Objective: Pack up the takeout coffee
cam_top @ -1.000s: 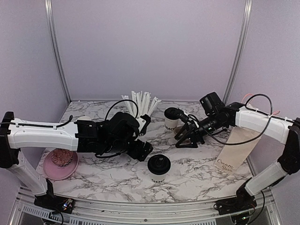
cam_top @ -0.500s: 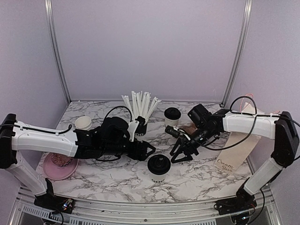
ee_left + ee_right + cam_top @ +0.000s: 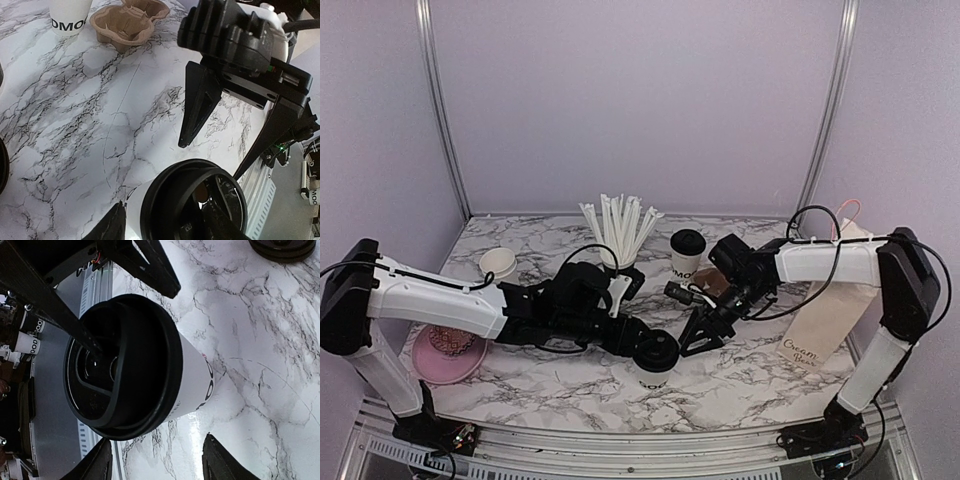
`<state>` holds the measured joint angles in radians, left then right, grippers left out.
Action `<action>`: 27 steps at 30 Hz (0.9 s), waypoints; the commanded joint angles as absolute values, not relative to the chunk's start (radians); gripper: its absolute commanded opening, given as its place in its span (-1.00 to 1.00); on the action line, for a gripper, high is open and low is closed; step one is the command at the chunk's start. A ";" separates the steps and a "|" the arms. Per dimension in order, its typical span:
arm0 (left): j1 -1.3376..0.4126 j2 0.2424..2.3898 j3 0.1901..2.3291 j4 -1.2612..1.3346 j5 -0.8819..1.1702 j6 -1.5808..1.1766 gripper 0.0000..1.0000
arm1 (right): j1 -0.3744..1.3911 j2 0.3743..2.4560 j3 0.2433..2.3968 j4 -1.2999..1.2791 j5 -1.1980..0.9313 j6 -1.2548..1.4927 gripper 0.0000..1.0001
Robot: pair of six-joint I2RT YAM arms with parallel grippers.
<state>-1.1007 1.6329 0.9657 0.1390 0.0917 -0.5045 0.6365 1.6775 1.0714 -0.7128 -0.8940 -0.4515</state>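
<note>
Straddling the near takeout coffee cup [image 3: 657, 360], left pincer [image 3: 167, 222], grip uncertain; right pincer [image 3: 210, 161] just beside, spread and empty.

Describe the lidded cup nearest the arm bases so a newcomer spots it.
On the marble-patterned table, look front and centre, between the left gripper and right gripper. There stands a small white paper cup with a round black plastic lid. Its twin stands farther back, by the white straws.
</note>
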 commanded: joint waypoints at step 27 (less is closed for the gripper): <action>-1.107 1.437 1.020 -0.090 -0.094 -0.630 0.37 | 0.632 1.664 1.181 -0.824 -0.913 -0.522 0.16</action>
<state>-1.1042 1.4975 1.0607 0.0360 -0.0601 -0.4900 0.6380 1.6642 1.1385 -0.7952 -0.8997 -0.5137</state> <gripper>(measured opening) 0.739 0.599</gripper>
